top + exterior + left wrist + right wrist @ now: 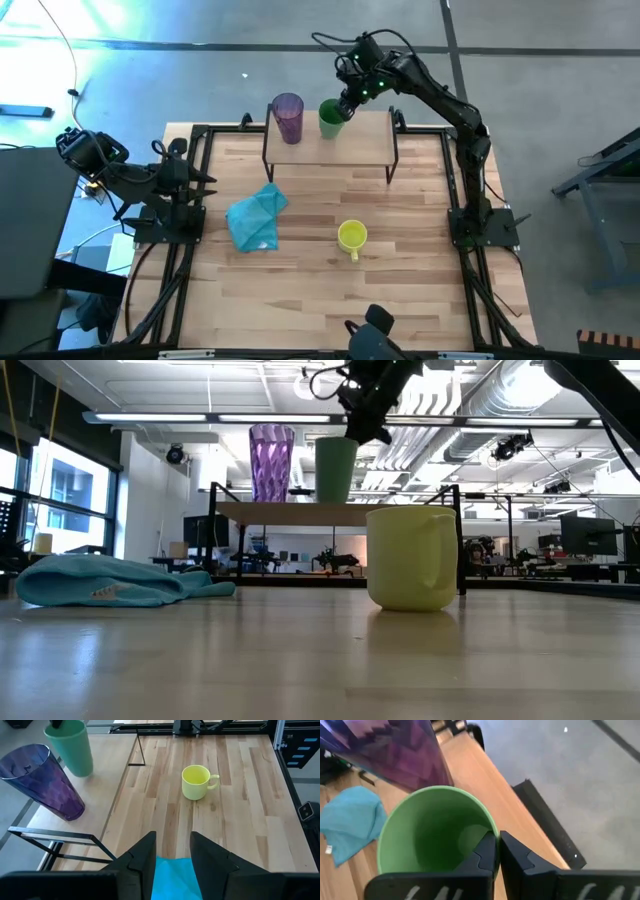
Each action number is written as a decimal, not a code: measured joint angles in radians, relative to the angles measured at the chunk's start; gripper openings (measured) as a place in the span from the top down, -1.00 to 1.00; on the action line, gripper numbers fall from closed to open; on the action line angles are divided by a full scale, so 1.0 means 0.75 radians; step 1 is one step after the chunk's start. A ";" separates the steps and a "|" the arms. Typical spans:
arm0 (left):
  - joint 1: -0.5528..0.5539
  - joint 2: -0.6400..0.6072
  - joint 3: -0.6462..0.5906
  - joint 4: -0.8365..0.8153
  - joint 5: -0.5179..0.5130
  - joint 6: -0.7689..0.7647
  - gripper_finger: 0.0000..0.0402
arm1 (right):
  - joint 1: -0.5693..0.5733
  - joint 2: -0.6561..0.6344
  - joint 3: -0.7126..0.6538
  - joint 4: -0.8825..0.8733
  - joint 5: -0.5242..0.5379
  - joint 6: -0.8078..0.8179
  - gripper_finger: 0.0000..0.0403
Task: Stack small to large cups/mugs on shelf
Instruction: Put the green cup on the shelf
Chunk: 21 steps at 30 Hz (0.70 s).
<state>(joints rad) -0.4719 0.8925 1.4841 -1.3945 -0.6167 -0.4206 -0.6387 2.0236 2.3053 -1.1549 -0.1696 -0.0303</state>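
Note:
The shelf stands at the table's far side. The purple tumbler stands upright on the shelf's left part. The green cup is upright beside it, and my right gripper is shut on its rim. In the low view the green cup's base is level with the shelf top; whether it rests there I cannot tell. The yellow-green mug stands upright on the tabletop, handle toward the near edge. My left gripper is open and empty at the table's left edge. My right gripper holds the green cup by its rim, on the side toward the table's right. One finger is inside the cup and the other finger is outside. The fingers come slanting down from above. The cup stays upright.
A light blue cloth lies crumpled on the tabletop left of the mug, just in front of my left gripper. The shelf's black legs stand on the table. Open tabletop lies between the shelf and the mug.

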 joint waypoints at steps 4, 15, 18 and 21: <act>0.000 0.000 0.000 0.001 0.000 0.000 0.46 | 0.011 -0.001 0.027 -0.024 0.000 0.001 1.00; 0.000 0.000 0.000 0.001 0.009 -0.010 0.46 | 0.017 0.051 0.027 -0.090 0.008 0.008 1.00; 0.000 0.000 0.000 0.001 0.009 -0.010 0.46 | 0.018 0.052 0.027 -0.072 0.010 0.007 1.00; 0.000 0.000 0.000 0.001 0.009 -0.010 0.46 | 0.018 0.051 0.027 -0.071 0.010 0.007 1.00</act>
<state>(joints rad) -0.4717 0.8925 1.4841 -1.3937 -0.6102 -0.4282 -0.6254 2.0617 2.3257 -1.2083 -0.1623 -0.0251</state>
